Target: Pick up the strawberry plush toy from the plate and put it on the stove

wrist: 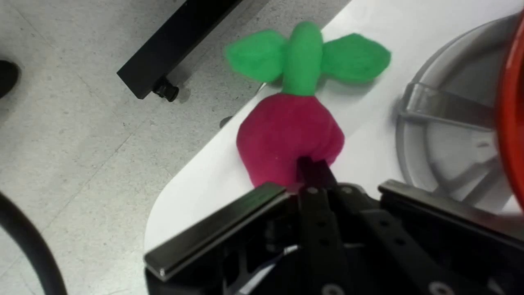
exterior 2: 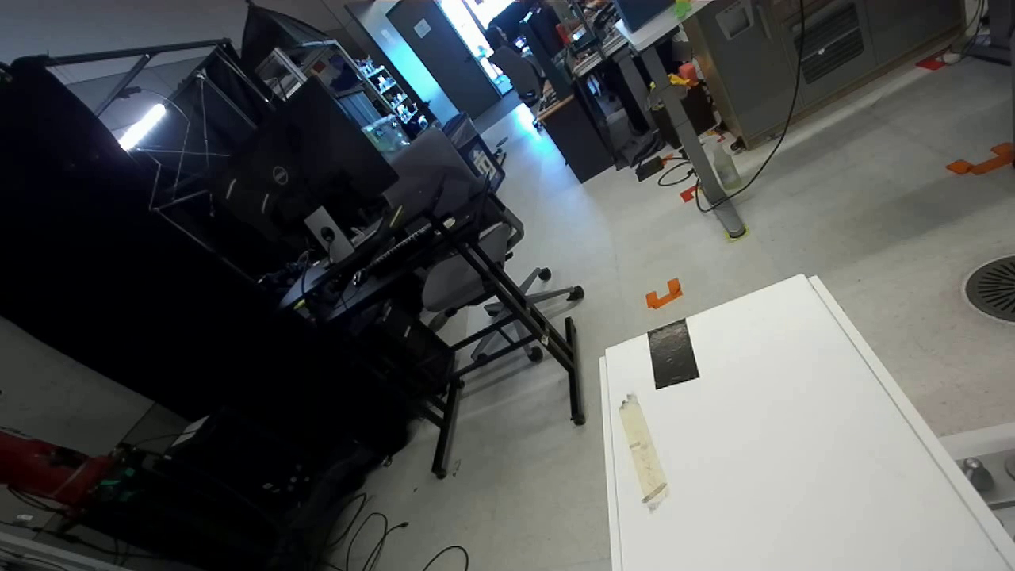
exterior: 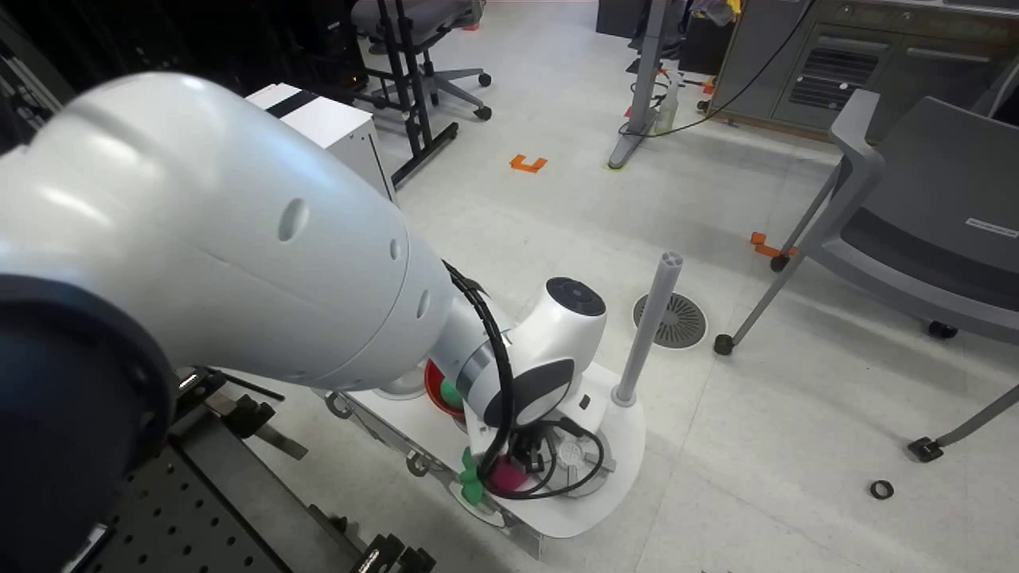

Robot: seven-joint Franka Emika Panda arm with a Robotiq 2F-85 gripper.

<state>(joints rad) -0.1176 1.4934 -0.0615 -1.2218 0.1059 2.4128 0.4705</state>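
Note:
The strawberry plush toy [wrist: 282,135] is a pink-red lump with a green stem and two green leaves. In the wrist view my gripper [wrist: 313,166] has its fingers close together, pinching the toy's lower right part. The toy [exterior: 507,475] also shows in an exterior view, with its leaves at the white table's edge, partly behind cables. Whether it touches the table is unclear. A grey round spoked piece [exterior: 585,469], like a stove burner, lies under my gripper there. A similar grey spoked piece [wrist: 454,131] is right of the toy in the wrist view. No plate shows under the toy.
A red bowl [exterior: 434,386] with a green ball [exterior: 450,393] stands on the white table [exterior: 549,521], partly behind the arm. A grey post [exterior: 649,334] rises from the table's far edge. A white cabinet [exterior 2: 761,444] and a grey chair [exterior: 931,191] stand nearby.

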